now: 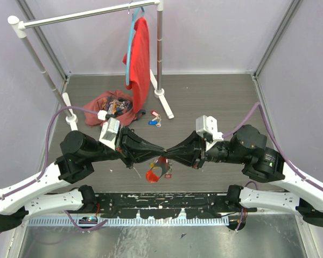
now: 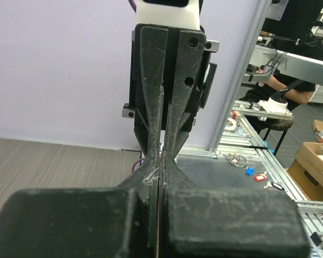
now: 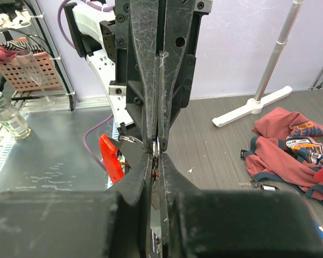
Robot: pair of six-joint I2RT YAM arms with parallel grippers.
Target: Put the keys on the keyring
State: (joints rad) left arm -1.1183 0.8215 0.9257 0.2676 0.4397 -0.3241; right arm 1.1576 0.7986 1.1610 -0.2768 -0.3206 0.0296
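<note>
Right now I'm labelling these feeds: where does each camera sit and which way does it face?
Top external: above and behind the bases, looking down at the table; both arms show, left gripper tip to tip with right gripper.
Left wrist: on the left arm, facing the right gripper and wall; own fingers show.
Right wrist: facing the left gripper and table; own fingers show.
Shared: top and right wrist both show the keyring.
</note>
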